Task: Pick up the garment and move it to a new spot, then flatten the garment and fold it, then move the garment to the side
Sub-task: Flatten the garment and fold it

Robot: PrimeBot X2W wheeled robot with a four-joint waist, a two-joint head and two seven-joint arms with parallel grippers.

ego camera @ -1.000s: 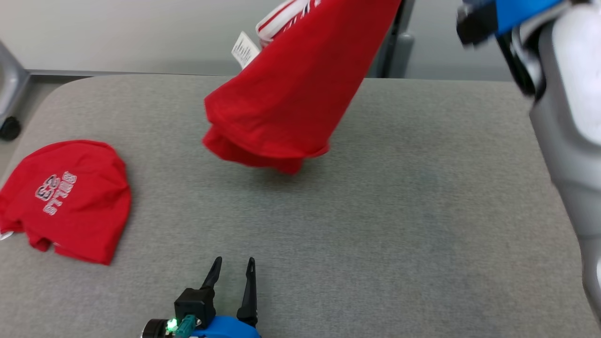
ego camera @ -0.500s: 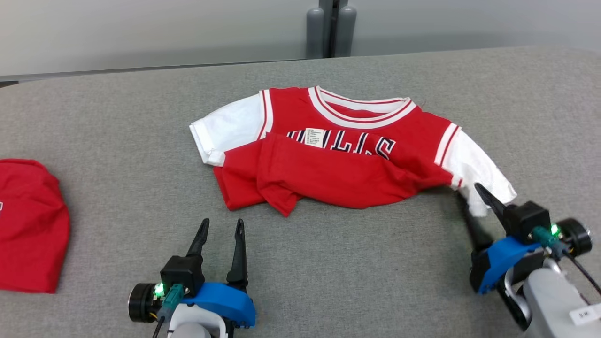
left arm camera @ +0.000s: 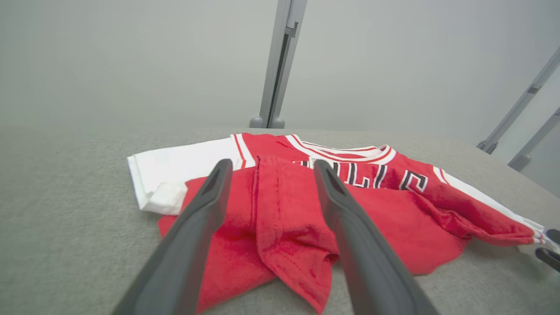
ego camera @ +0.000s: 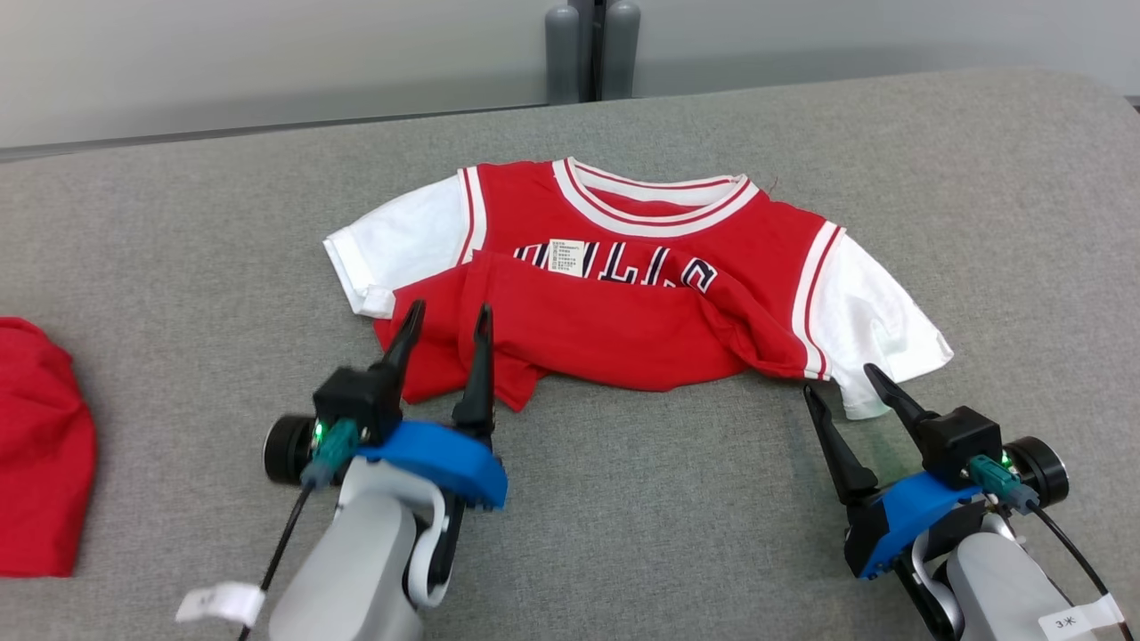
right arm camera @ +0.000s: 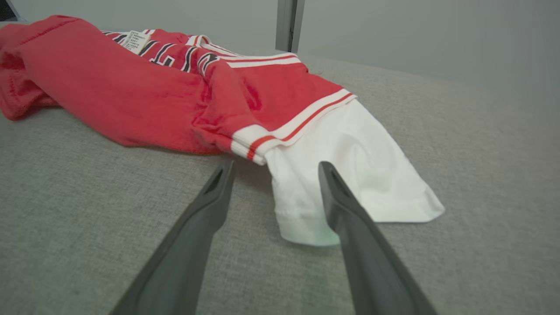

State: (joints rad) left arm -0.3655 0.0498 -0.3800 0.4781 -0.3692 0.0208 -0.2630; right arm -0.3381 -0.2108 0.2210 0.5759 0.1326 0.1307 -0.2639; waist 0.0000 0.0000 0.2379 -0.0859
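Observation:
The garment (ego camera: 623, 329), a red jersey with white sleeves and dark lettering, lies on the grey table (ego camera: 178, 267), collar at the far side. Its lower part is folded up over the lettering, with a white label showing. My left gripper (ego camera: 450, 309) is open, its fingertips over the garment's near-left red corner. In the left wrist view that gripper (left arm camera: 272, 164) straddles a red fold of the garment (left arm camera: 393, 210). My right gripper (ego camera: 839, 379) is open beside the white right sleeve. In the right wrist view the gripper (right arm camera: 275, 165) has the sleeve's cuff (right arm camera: 302, 223) between its fingers, ungripped.
A second red garment (ego camera: 36, 445) lies at the table's left edge. A grey post (ego camera: 592, 49) stands behind the table's far edge, against a pale wall. Bare grey table surface lies around the jersey on all sides.
A second ago the garment hung in the air from my raised right gripper; now it lies on the table and that gripper has opened. My left gripper has moved forward to the hem. The camera shifted.

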